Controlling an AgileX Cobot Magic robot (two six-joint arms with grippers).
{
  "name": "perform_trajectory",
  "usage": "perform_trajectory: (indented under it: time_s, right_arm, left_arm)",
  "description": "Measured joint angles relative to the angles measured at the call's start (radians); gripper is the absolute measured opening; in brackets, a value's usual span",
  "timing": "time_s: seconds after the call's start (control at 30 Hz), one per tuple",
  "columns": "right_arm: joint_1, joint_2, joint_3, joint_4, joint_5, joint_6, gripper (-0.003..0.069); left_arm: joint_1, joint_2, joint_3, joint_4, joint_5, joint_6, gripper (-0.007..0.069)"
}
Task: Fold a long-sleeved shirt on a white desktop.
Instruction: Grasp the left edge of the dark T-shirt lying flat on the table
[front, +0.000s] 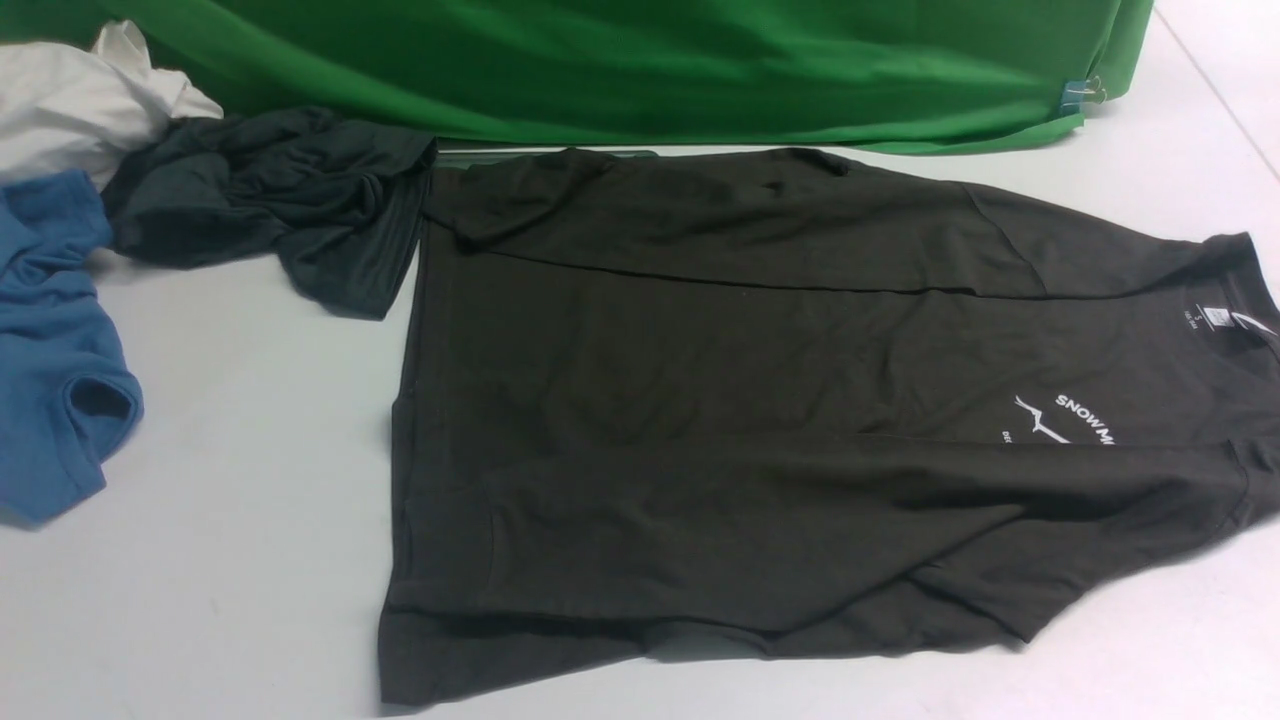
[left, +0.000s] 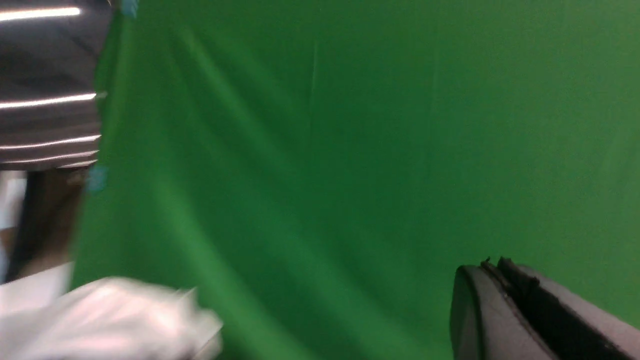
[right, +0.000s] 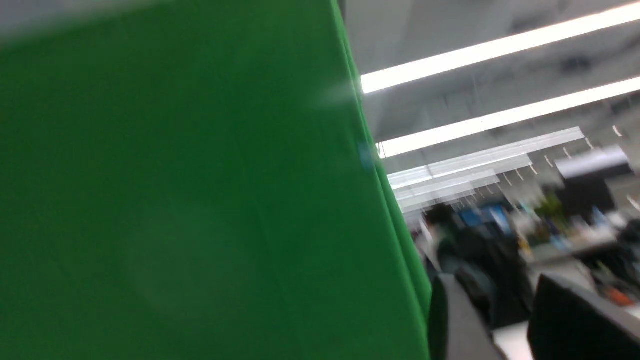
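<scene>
Between folds: both grippers are off the cloth, and the shirt's long sides are already turned in.

The left gripper (left: 492, 267) has its fingers pressed together on nothing. The right gripper (right: 505, 325) has its fingers parted, with only the room showing between them, and neither arm appears in the front view. The long-sleeved shirt (front: 700, 400) lies flat on the white desktop (front: 200, 480), from centre to 3 o'clock, with its collar (front: 1235, 270) at 3 and its hem (front: 400, 480) at 9. Its 12 and 6 o'clock sides are folded inward, and the near flap covers part of the print (front: 1070, 410). The hem-to-collar fold looks to be next: each gripper needs to pinch every layer at a hem corner and carry it toward 3 o'clock. The dark charcoal garment (front: 280, 200) at 10 o'clock lies just beside the far hem corner.
</scene>
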Motion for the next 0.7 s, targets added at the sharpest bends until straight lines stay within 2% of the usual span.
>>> perform_trajectory:
  time_s: [0.07,0.17,0.2,0.23,0.27,0.37,0.43,0.5,0.53,0.57,0.6,0.7]
  right_arm:
    - [0.0,0.003,0.0,0.0,-0.073,0.053,0.0242]
    - [0.0,0.03,-0.043,0.0,-0.093,0.133,0.0242]
    - [0.0,0.072,-0.115,0.0,-0.081,0.196,0.0242]
    - [0.0,0.078,-0.126,0.0,-0.078,0.204,0.0242]
    - [0.0,0.13,-0.24,0.0,-0.037,0.262,0.0242]
    - [0.0,0.242,-0.434,0.0,0.083,0.294,0.0242]
    - [0.0,0.331,-0.589,0.0,0.221,0.276,0.0242]
    - [0.0,0.431,-0.756,0.0,0.42,0.179,0.0242]
    - [0.0,0.44,-0.756,0.0,0.42,0.17,0.0242]
    - [0.0,0.467,-0.803,0.0,0.485,0.14,0.0242]
    - [0.0,0.545,-0.879,0.0,0.603,0.062,0.0242]
    - [0.0,0.646,-0.945,0.0,0.745,0.001,0.0242]
  left_arm:
    - [0.0,0.0,0.0,0.001,-0.118,-0.082,0.0021]
    - [0.0,0.006,-0.037,0.009,-0.125,-0.142,0.0021]
    - [0.0,0.038,-0.102,0.021,-0.072,-0.162,0.0021]
    - [0.0,0.043,-0.112,0.023,-0.064,-0.163,0.0021]
    - [0.0,0.094,-0.198,0.027,0.004,-0.167,0.0021]
    - [0.0,0.209,-0.373,0.029,0.139,-0.167,0.0021]
    - [0.0,0.334,-0.515,0.038,0.301,-0.169,0.0021]
    - [0.0,0.439,-0.636,0.053,0.462,-0.168,0.0021]
    - [0.0,0.449,-0.647,0.054,0.48,-0.167,0.0021]
    - [0.0,0.491,-0.69,0.056,0.548,-0.161,0.0021]
    - [0.0,0.571,-0.773,0.057,0.682,-0.141,0.0021]
    - [-0.011,0.677,-0.833,0.056,0.835,-0.109,0.0021]
